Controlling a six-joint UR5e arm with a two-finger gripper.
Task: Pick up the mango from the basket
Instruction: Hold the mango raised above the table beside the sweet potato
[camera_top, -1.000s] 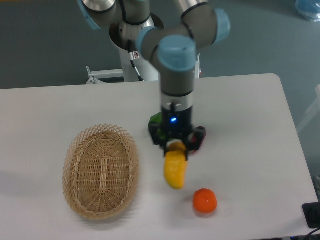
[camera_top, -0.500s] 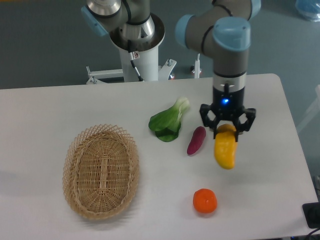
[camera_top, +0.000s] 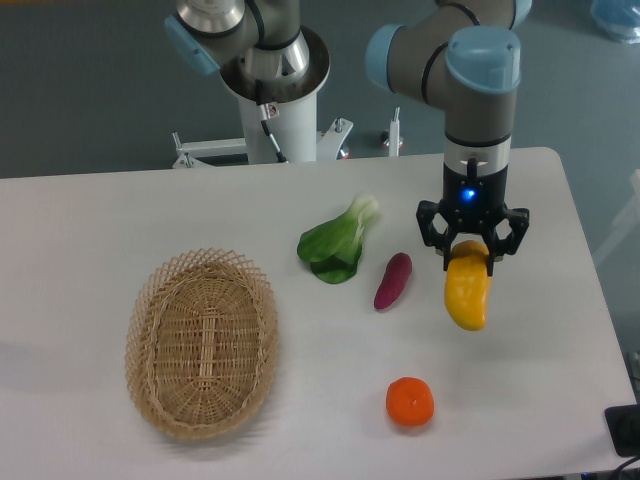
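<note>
The yellow-orange mango (camera_top: 468, 292) hangs upright above the table on the right side, held at its top end. My gripper (camera_top: 470, 252) is shut on it, black fingers on either side of the fruit's upper tip. The tan wicker basket (camera_top: 160, 300) sits at the left of the table, far from the gripper, with nothing inside it.
A purple sweet potato (camera_top: 393, 281) lies just left of the mango. Green leafy bok choy (camera_top: 336, 243) rests beside it toward the middle. A round orange (camera_top: 410, 402) sits near the front edge. The table's right edge runs close to the gripper.
The arm has carried the mango from the table's middle to the right side, uncovering the bok choy and sweet potato. Over the last half second it shifted slightly further right.
</note>
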